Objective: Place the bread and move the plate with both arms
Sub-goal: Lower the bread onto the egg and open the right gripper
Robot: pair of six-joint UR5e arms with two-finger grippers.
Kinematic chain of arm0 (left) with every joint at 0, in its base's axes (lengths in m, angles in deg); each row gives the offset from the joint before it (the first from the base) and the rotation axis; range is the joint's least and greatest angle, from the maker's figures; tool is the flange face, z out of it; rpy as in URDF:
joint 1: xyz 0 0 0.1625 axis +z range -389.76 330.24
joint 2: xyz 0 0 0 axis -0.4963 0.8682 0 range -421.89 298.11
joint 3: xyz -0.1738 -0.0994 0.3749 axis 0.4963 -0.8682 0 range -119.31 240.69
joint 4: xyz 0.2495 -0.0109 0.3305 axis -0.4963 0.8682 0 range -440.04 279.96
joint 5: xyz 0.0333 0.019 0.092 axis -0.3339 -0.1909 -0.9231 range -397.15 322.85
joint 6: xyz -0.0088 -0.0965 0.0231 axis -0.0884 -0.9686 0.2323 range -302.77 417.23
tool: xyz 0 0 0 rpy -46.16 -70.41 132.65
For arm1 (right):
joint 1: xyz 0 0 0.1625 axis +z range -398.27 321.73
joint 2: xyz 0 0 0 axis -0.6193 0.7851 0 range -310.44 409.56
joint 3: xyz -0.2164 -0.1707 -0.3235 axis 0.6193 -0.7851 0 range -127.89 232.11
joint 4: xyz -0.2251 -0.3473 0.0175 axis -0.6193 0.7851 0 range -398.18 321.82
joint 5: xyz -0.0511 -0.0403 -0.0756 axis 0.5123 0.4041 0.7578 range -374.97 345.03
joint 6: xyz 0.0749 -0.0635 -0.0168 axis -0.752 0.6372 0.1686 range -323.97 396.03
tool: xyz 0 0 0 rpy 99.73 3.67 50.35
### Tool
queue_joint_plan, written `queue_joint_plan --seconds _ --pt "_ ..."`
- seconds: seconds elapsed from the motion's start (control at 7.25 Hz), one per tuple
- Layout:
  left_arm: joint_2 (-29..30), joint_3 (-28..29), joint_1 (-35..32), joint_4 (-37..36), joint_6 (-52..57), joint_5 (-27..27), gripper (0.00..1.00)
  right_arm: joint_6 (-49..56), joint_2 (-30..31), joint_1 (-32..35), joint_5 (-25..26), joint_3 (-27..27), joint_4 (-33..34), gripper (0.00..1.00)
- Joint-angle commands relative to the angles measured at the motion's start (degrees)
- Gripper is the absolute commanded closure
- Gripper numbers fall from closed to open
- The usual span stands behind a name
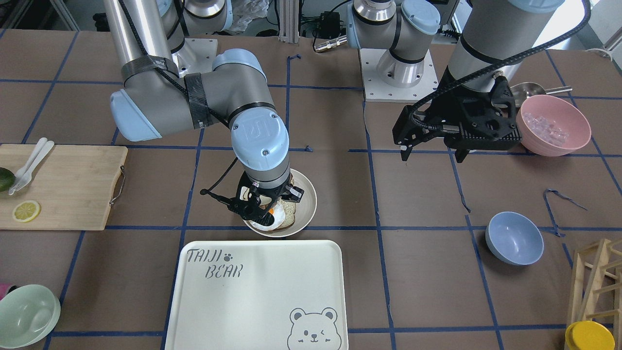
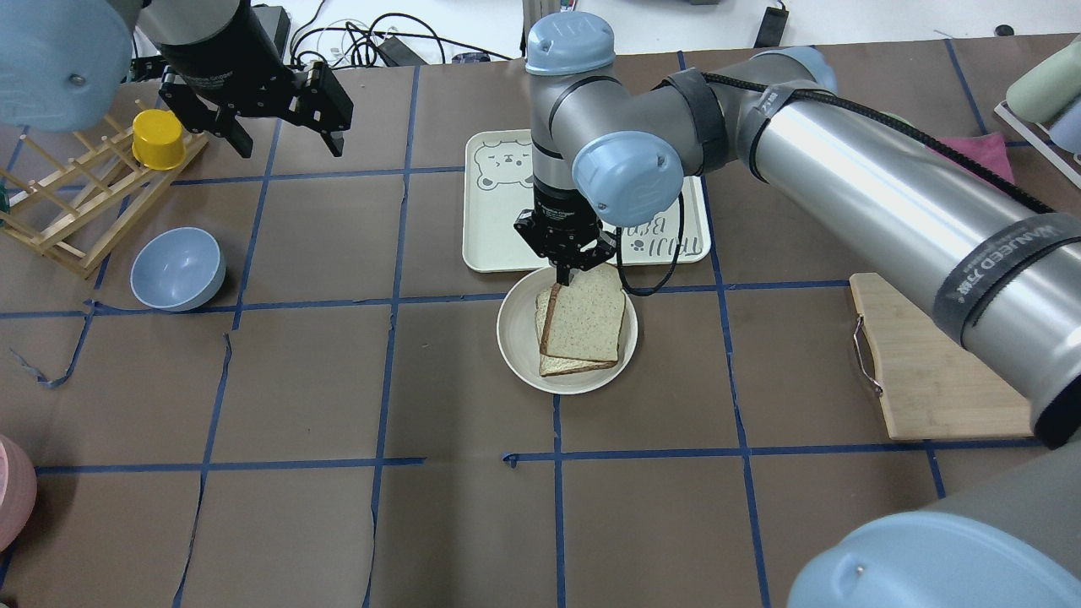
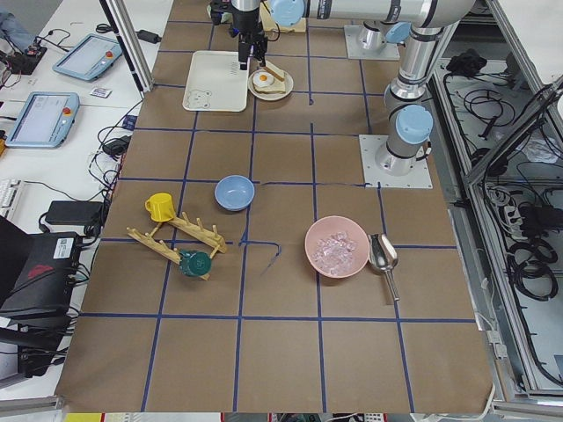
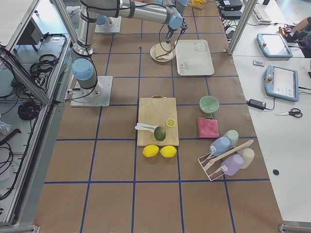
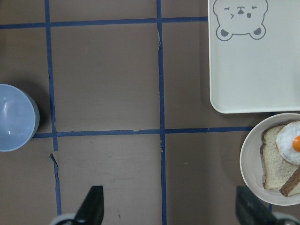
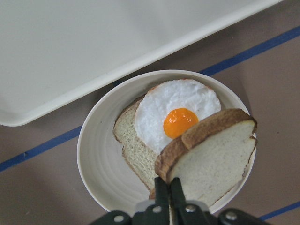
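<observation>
The round cream plate [image 2: 517, 346] sits mid-table and holds a paler slice [image 6: 129, 136] topped with a fried egg [image 6: 176, 110]. My right gripper [image 2: 564, 274] is shut on the edge of the dark-crusted bread [image 2: 591, 317]. It holds the bread tilted over the egg and plate, as the right wrist view shows [image 6: 215, 154]. I cannot tell whether the bread touches the egg. My left gripper [image 2: 283, 139] is open and empty, raised well to the left of the plate. Its wrist view shows the plate's rim [image 5: 248, 164] at the right edge.
The bear-print tray [image 2: 498, 228] lies just beyond the plate. A blue bowl [image 2: 177, 268] and a wooden rack with a yellow cup [image 2: 158, 138] are on the left. A cutting board [image 2: 929, 371] is on the right. A pink bowl [image 1: 554, 124] stands near the left arm.
</observation>
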Motion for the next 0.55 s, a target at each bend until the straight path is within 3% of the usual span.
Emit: queue_joint_plan --seconds 0.0,0.14,0.41 --pt "0.0 0.0 0.1 0.0 0.0 0.0 0.00 1.3 -0.6 0.1 0.2 0.0 1.9 0.84" --pt "0.0 0.0 0.1 0.0 0.0 0.0 0.00 1.3 -1.8 0.1 0.4 0.0 4.3 0.52" --pt "0.0 0.0 0.0 0.0 0.0 0.0 0.00 1.4 -2.1 0.1 0.4 0.0 5.8 0.28"
